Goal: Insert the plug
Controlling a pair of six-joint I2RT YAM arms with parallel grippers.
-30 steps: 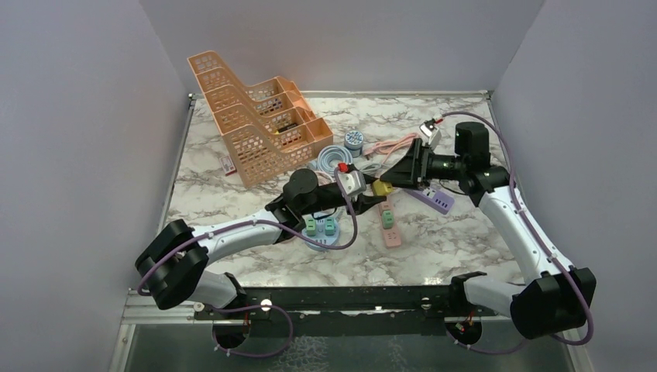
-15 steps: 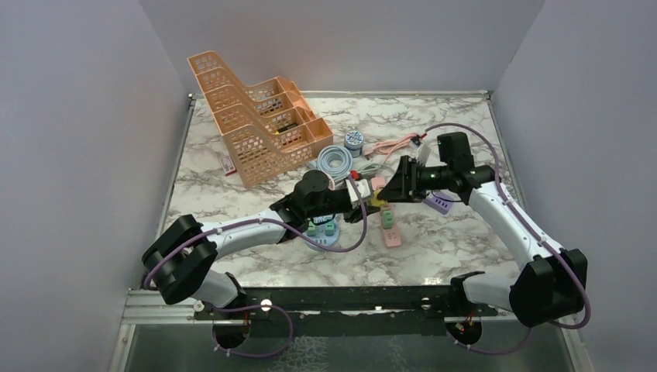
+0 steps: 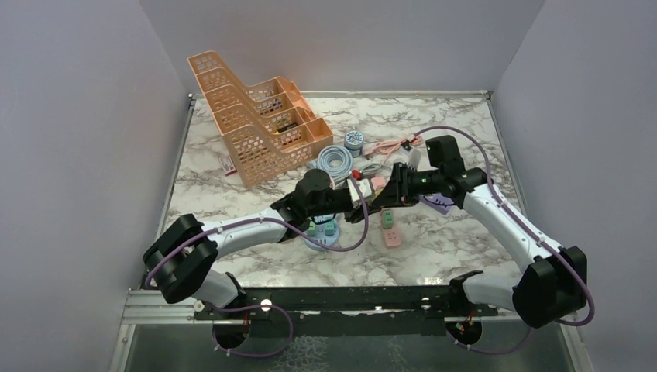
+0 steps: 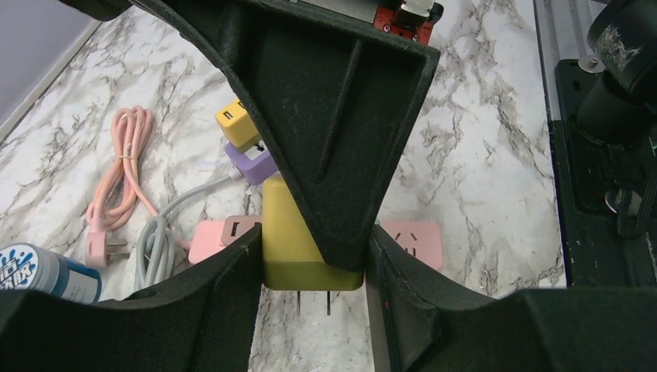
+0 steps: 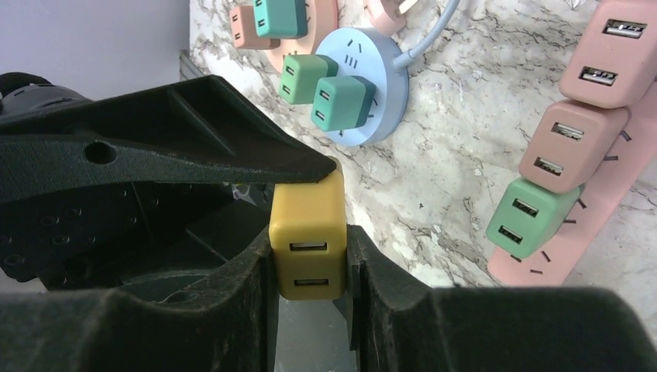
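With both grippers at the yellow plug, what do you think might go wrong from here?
Right gripper clamps the yellow plug as left gripper opens; if either arm pulls before one lets go, it may twist or drop.
Their fingers overlap closely, so they might collide.
The pink power strip already carries chargers; the plug could knock them.

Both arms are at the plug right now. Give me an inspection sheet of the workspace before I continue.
Surface: marble table, crowded mid-table.
Job's things: yellow plug held up, prongs bare; pink power strip partly filled; round blue socket carries two green plugs.
Clutter: orange mesh organizer, small blue container, purple power strip.
Grippers: left gripper opening to let go of the yellow plug, right gripper shut on it.
Cables: pink cable bundled; grey cable coiled.
Surroundings: plain grey walls; nothing else seen.
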